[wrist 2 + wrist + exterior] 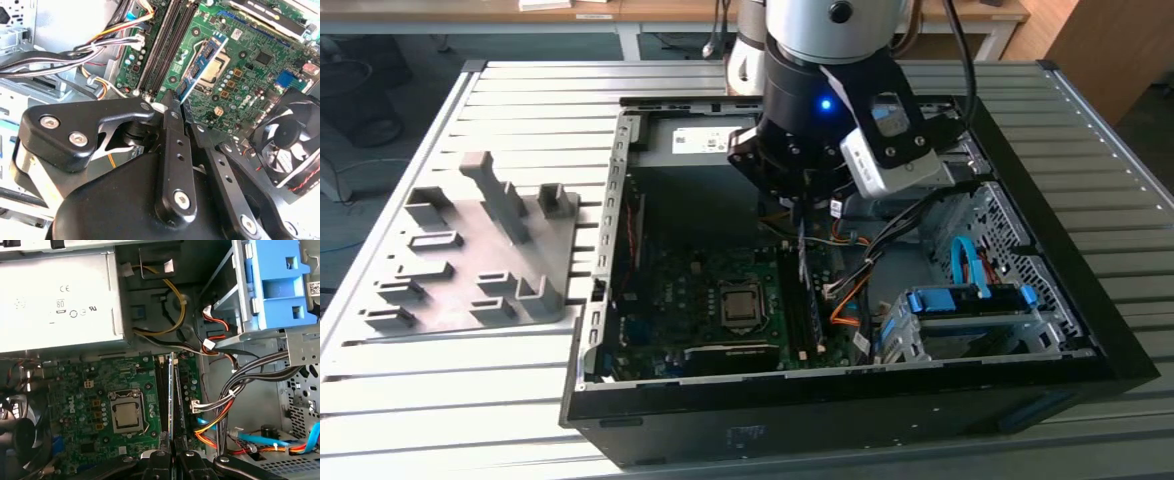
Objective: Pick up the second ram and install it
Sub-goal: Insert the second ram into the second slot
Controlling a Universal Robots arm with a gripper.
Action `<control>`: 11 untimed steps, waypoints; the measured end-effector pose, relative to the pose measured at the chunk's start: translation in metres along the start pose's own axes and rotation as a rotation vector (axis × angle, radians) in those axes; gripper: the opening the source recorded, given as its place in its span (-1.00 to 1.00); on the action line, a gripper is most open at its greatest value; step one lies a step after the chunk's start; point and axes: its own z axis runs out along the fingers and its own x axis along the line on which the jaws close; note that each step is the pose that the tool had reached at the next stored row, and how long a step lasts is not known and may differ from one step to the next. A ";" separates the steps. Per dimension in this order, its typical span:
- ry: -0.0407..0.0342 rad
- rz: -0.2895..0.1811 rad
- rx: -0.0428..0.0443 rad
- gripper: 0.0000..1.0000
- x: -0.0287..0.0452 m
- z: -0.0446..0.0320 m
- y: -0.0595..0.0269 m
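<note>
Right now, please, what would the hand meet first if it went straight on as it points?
Likely the black memory slots on the green motherboard, via the thin blue circuit-board stick the hand grips; depth unclear.

The grey robot arm (834, 30) runs off the exterior view's top edge, and the fingertips of its black end effector (797, 225) blur into the dark inside of the open black computer case (854, 425). In both wrist views the near end of the thin blue circuit-board stick (202, 62) (171, 385) is hidden behind the black fingers (175, 150) (159, 465), themselves cut off at the frame's edge, like the black cooling fan (290, 145) (15, 427)
</note>
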 end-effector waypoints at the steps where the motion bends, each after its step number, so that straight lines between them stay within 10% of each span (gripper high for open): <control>1: 0.0170 0.000 0.0023 -0.73 -0.0001 0.0001 0.0000; 3: 0.0377 -0.007 0.0052 -0.73 -0.0002 -0.0001 -0.0001; 11: 0.0405 -0.097 0.0039 -0.73 -0.0002 0.0004 -0.0001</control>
